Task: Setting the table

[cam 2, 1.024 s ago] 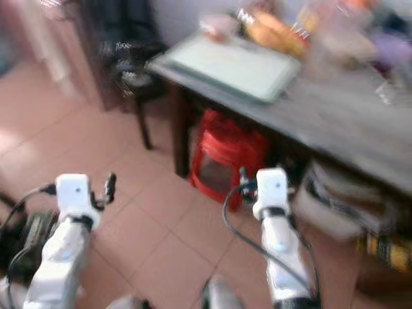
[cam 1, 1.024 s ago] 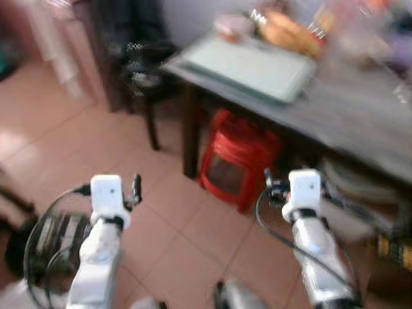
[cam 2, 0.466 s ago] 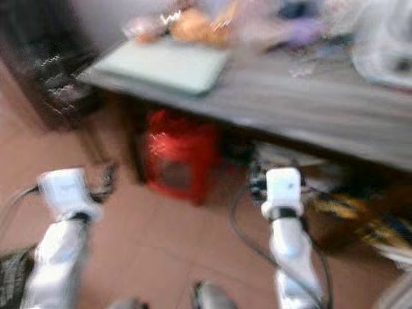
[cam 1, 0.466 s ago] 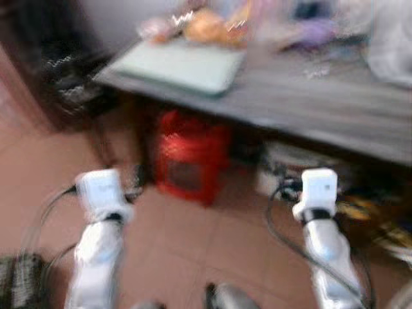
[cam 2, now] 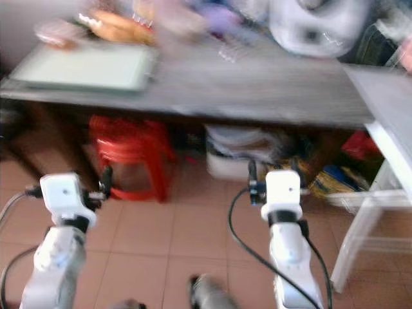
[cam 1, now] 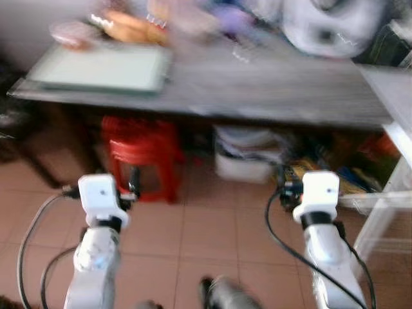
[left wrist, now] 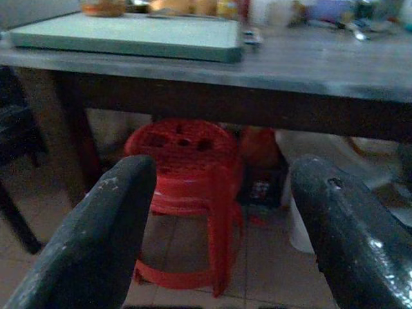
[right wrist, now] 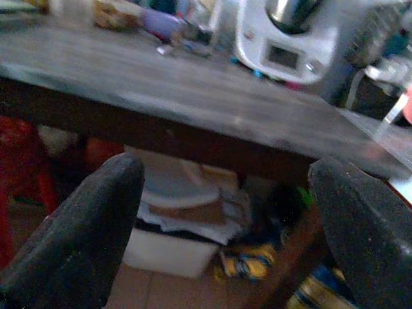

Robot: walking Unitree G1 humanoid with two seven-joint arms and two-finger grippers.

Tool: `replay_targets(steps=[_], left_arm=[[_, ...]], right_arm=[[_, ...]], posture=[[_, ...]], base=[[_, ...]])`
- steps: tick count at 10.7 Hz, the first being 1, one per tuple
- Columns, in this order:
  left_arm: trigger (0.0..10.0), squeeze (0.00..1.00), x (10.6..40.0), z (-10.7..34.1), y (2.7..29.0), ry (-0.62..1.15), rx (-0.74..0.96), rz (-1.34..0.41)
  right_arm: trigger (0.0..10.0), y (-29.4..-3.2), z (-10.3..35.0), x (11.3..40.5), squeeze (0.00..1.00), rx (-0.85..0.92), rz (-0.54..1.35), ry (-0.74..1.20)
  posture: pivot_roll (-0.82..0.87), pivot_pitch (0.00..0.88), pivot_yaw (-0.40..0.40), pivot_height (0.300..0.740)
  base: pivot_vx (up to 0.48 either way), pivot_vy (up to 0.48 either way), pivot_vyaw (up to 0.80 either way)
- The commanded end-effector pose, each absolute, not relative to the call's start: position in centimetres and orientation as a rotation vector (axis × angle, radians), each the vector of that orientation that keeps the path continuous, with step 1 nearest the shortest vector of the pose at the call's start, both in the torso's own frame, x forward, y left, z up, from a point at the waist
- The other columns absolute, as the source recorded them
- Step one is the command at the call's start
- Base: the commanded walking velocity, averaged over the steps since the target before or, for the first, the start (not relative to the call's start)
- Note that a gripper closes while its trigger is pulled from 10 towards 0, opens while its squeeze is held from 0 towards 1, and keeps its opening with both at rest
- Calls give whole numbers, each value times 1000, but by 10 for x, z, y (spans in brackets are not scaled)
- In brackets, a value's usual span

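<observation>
A dark wooden table [cam 1: 277, 96] stretches across in front of me, seen blurred. A pale green tray [cam 1: 103, 67] lies on its left end, with bread-like food [cam 1: 125, 27] and a small bowl [cam 1: 71, 32] behind it. My left gripper [left wrist: 215, 225] is open, held low before the table's edge and facing a red plastic stool [left wrist: 187, 154] underneath. My right gripper [right wrist: 225, 225] is open too, slightly higher than the table's top. Both arms [cam 1: 96, 212] [cam 1: 318, 212] are raised over the tiled floor, holding nothing.
A white kitchen appliance [cam 1: 331, 26] stands at the table's back right, with cluttered small items [right wrist: 174, 32] beside it. Under the table are a white box of papers [cam 1: 248, 154] and colourful packets [cam 1: 322, 177]. A white stand [cam 1: 393, 193] sits at the right. A dark chair [left wrist: 13, 148] is left.
The camera has swung to the right and come nearer the table: the tray slid to the left of the picture and the white appliance and white stand came into view. Both arms stay raised.
</observation>
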State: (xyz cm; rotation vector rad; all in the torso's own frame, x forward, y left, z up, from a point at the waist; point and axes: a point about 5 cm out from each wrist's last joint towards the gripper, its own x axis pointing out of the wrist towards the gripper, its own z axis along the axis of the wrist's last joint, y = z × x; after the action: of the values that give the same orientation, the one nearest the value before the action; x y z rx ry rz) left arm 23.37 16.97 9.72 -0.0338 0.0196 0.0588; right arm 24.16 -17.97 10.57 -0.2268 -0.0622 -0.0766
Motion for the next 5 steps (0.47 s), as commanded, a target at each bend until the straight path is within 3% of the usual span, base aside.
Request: replay_targets(steps=[1,5], left_arm=[[10000,0,234,97,167,28,-46,42],[10000,0,234,99,167,29,-36,46]], right_arm=[[10000,-180,112,246,0,-235,-78,-78],[10000,-174,114,252,0,-228,-55,-89]], posture=[[-2,91,-9,740],[2,112,-4,740]], base=[[0,0,-800],[0,0,-800]])
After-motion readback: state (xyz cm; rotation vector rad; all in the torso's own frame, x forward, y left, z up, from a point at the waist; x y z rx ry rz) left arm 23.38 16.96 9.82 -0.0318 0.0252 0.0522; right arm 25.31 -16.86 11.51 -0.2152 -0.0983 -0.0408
